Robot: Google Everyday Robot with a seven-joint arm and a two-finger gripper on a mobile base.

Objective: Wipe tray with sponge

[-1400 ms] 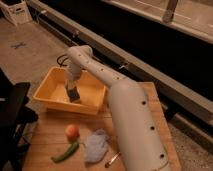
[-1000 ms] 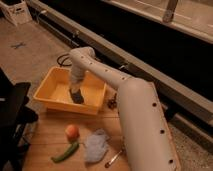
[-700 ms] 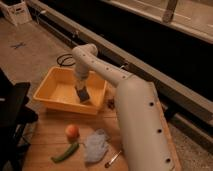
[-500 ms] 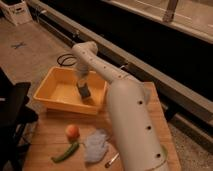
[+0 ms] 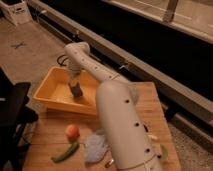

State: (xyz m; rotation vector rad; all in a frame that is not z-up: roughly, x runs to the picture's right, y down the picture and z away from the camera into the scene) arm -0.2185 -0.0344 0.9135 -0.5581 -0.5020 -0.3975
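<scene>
My own arm (image 5: 120, 120) fills the lower middle of the frame and blocks much of the wooden table (image 5: 150, 107). Lower left lie an orange fruit (image 5: 72, 131), a green pepper (image 5: 65, 152) and a crumpled grey cloth (image 5: 95, 146). The gripper (image 5: 75, 86) reaches down into the yellow tray (image 5: 60, 104) left of centre, clamped on the dark sponge (image 5: 76, 93), which sits at its tip on the tray floor.

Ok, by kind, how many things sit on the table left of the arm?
Yellow tray: 1
Sponge, held by the gripper inside the tray: 1
Round orange fruit: 1
Green pepper: 1
Crumpled cloth: 1
Total: 5; small bits against the arm are too unclear to count.
</scene>
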